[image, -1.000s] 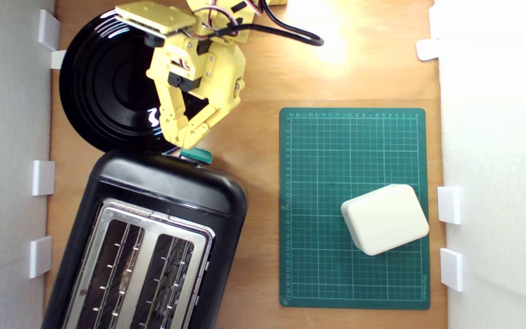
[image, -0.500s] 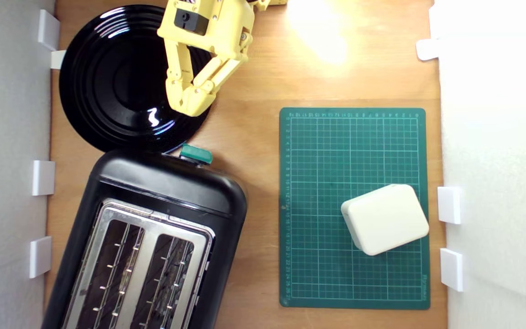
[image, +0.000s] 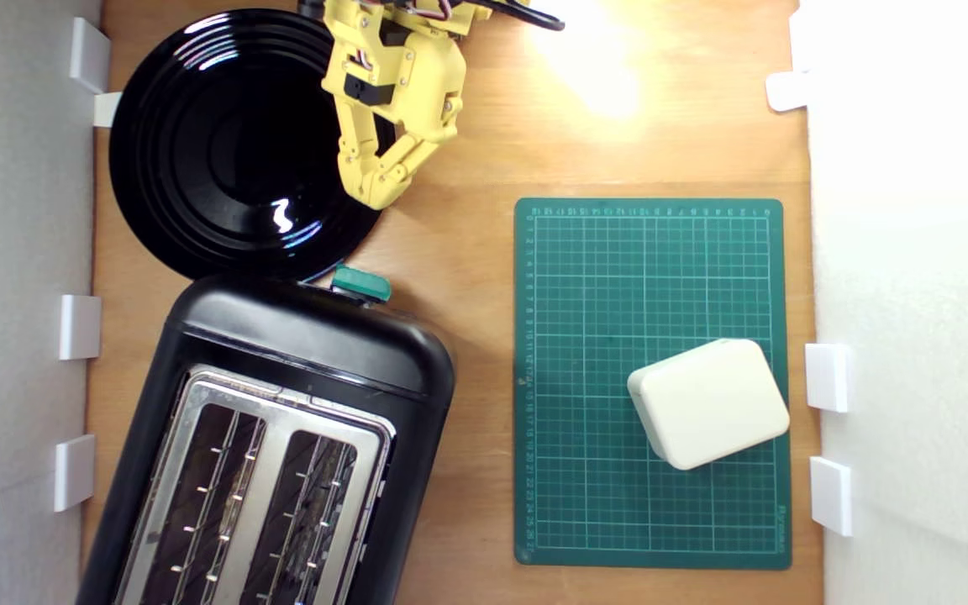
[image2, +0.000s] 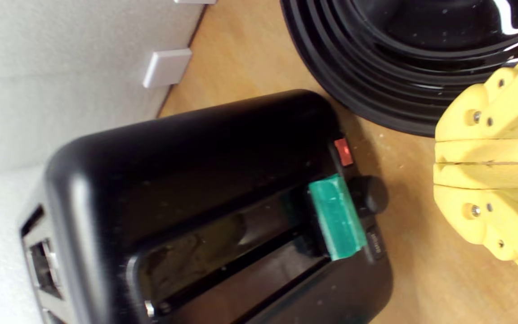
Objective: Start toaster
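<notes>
Since the earlier frames, the yellow gripper [image: 379,195] has been drawn back from the teal lever [image: 360,284] it was touching a second ago, and is now held above the near rim of the black plate [image: 198,151], well apart from the lever. On the wooden table [image: 467,134], the toaster [image: 282,420] is set at an angle in the lower part of the exterior view's left, its metal-topped slots shown empty as far as can be made out, its lever end pointed toward the plate. To the exterior view's right, a green cutting mat [image: 602,277] is laid out, with a cream box [image: 709,402] resting on it. In the wrist view the gripper's jaws are seen pressed together with nothing between them, and the lever [image2: 336,217] is seen low in its slot at the toaster's [image2: 187,157] end face, with a small red light [image2: 343,152] beside it and a round black knob [image2: 369,194] just next to the lever. From this, the lever is judged to have been pushed down and latched, so the task appears done or nearly done; whether the red mark is actually lit cannot be told for certain. Only clearing the arm seems to be left.
</notes>
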